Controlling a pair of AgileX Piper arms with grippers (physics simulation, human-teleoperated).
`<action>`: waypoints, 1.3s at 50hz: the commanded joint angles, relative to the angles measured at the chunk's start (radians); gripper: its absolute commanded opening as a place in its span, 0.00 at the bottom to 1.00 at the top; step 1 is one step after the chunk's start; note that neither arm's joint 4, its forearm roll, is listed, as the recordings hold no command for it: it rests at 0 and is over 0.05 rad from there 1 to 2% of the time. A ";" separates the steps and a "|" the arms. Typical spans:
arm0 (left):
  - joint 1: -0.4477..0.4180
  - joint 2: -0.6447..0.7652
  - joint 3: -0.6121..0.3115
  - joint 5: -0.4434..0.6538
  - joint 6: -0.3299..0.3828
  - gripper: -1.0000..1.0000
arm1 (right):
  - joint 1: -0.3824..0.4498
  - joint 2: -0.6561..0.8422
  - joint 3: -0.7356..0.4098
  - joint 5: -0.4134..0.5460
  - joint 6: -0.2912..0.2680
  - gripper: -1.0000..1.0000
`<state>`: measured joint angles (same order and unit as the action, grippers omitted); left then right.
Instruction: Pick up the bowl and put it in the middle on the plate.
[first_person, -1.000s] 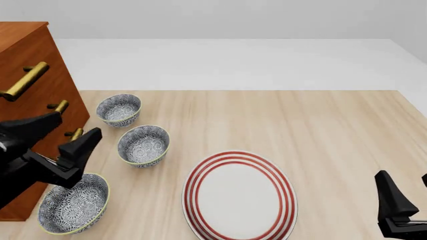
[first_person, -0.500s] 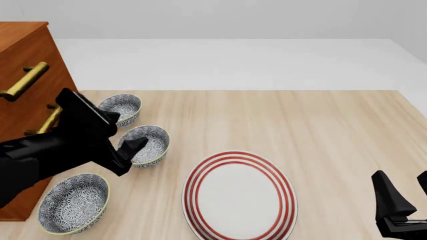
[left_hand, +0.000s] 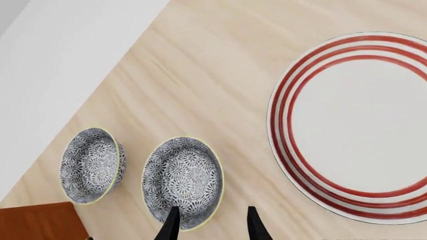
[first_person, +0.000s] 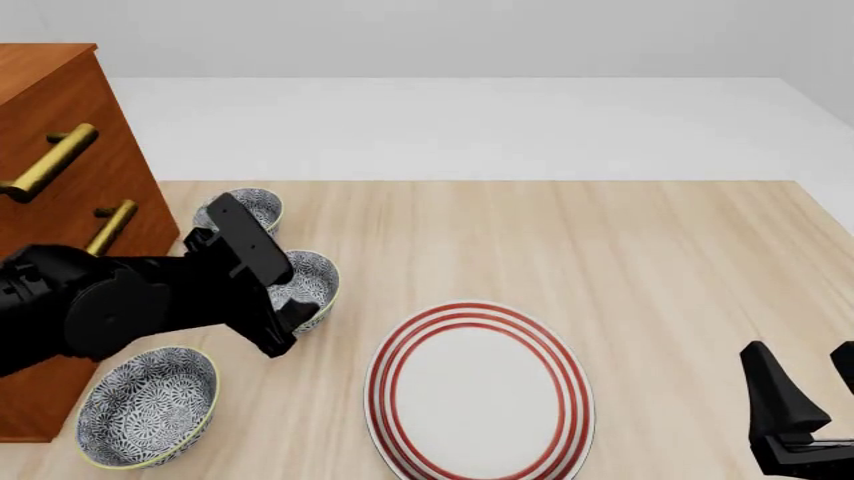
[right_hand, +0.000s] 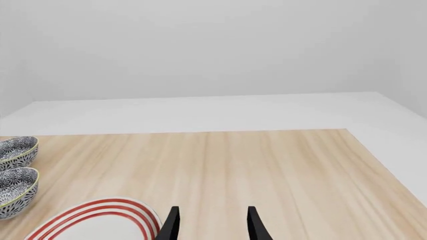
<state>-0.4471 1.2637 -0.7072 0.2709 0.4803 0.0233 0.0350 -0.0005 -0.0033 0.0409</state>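
Three patterned bowls stand in a row beside the cabinet. My left gripper (first_person: 286, 315) is open and hangs over the near edge of the middle bowl (first_person: 312, 284), pointing down at the table. In the left wrist view, one side of the left gripper (left_hand: 211, 227) overlaps the rim of this bowl (left_hand: 181, 182) and the other lies over bare wood. The far bowl (first_person: 254, 205) is partly behind the arm; the near bowl (first_person: 147, 405) is in full sight. The red-ringed plate (first_person: 481, 390) lies to the right of the bowls. My right gripper (first_person: 811, 388) stands open at the front right, holding nothing.
A wooden cabinet (first_person: 54, 150) with brass handles (first_person: 51, 160) stands at the table's left edge, close behind the left arm. The right wrist view shows the right gripper (right_hand: 212, 222), the plate's rim (right_hand: 93, 212) and two bowls (right_hand: 15, 190).
My left arm has swung away from the cabinet, forward and right, and tipped down over the middle bowl. The right gripper has hardly moved.
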 joint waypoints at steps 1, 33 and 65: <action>0.030 0.098 0.010 -0.045 0.064 1.00 | 0.003 0.002 0.000 -0.002 0.000 1.00; 0.064 0.288 0.120 -0.254 0.107 1.00 | 0.006 -0.010 0.000 0.004 -0.002 1.00; 0.115 0.383 0.128 -0.329 0.136 1.00 | 0.007 -0.011 0.000 0.005 -0.003 1.00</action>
<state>-0.3413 1.6188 -0.5844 -0.0376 0.6119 0.0290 0.0212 -0.0004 0.0032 0.0380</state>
